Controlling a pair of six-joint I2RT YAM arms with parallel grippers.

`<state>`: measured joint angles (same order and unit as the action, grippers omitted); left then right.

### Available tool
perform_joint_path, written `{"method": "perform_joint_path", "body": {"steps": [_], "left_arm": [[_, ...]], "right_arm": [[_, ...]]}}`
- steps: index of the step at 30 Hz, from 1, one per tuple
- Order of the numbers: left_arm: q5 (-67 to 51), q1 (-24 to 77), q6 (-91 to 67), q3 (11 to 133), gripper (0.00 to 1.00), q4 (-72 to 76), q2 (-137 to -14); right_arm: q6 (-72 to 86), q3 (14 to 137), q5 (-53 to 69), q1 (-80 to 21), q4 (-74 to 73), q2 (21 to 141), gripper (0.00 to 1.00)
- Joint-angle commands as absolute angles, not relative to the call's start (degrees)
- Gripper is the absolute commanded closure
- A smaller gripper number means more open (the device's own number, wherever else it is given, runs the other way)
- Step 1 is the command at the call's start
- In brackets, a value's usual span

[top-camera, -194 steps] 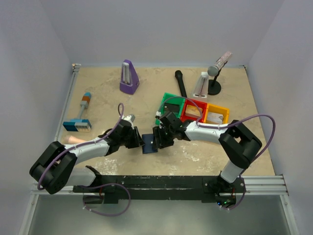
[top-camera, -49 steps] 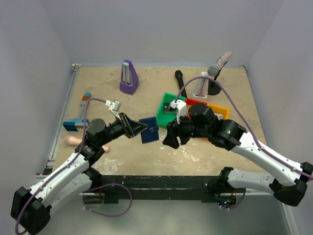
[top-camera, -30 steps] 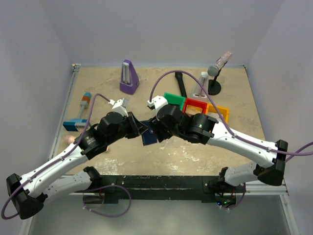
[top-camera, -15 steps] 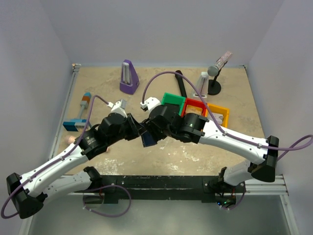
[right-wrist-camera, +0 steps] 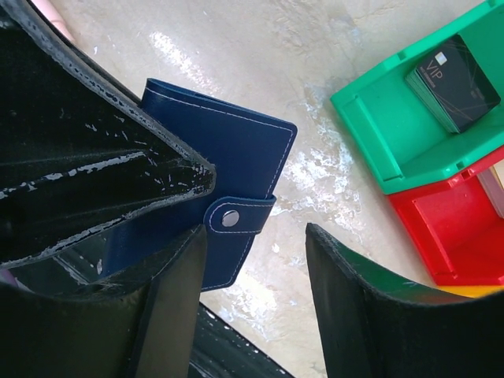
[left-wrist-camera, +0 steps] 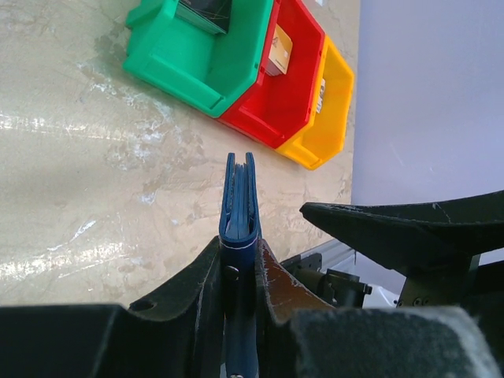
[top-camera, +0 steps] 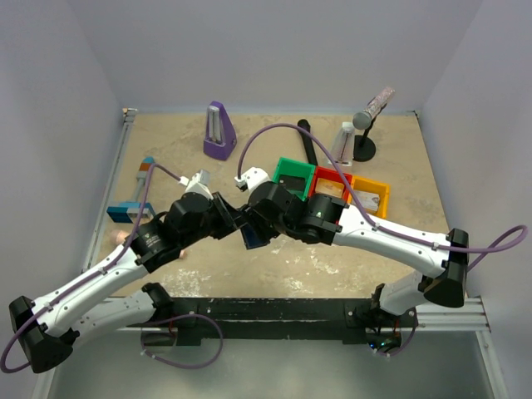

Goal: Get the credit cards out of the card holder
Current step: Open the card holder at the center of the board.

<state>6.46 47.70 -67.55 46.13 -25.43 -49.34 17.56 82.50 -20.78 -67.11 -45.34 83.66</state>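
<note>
Left pincer (left-wrist-camera: 239, 246) is pinching the card holder (right-wrist-camera: 236, 150) by one end, and it is a firm clamp; from the left wrist the navy holder shows edge-on, upright between the two fingers, both halves folded flat against each other; it hangs in the air above the bench (top-camera: 183, 174), out in front of the row of bins.

Over to the right wrist: the holder's broad navy face fills the middle, white stitching round the edge, the tab wrapped over and its snap (right-wrist-camera: 230, 218) fastened; closed up, then, so what sits inside cannot be told.

Right pincer (right-wrist-camera: 252, 236) is spread wide, gripping nothing; one finger (right-wrist-camera: 169, 307) sits just beside the holder's tab edge, overlapping its corner in this view, while the other finger (right-wrist-camera: 362, 299) stands well apart from it over bare bench; whether that near finger touches the leather, I cannot tell.

From above, both arms reach in and meet at the middle of the bench, the two pincers close together around the holder.

Behind them sits the green bin (top-camera: 287, 198) with a black rectangle (right-wrist-camera: 457, 83) lying in it; the red bin (top-camera: 331, 174) touches it, and the yellow bin (top-camera: 370, 184) comes next; a purple metronome (top-camera: 219, 131) stands at the far side.
</note>
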Motion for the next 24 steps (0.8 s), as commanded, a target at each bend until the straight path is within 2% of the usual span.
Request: {"method": "perform_joint_path", "body": {"steps": [1,12,24], "left_arm": [[4.2,48.0,-70.9,46.3,1.0,-22.9,-48.2],[0.7,48.0,-72.2,46.1,1.0,-19.9,-47.8],[-2.0,48.1,-72.3,46.0,1.0,-18.4,-47.3]], "right_arm": [[18.4,83.6,-23.9,-67.5,-43.8,83.5,0.44],[18.4,84.1,-27.2,-67.9,-45.8,86.0,0.5],[18.0,84.3,-28.4,-67.9,-46.4,88.0,0.68]]}}
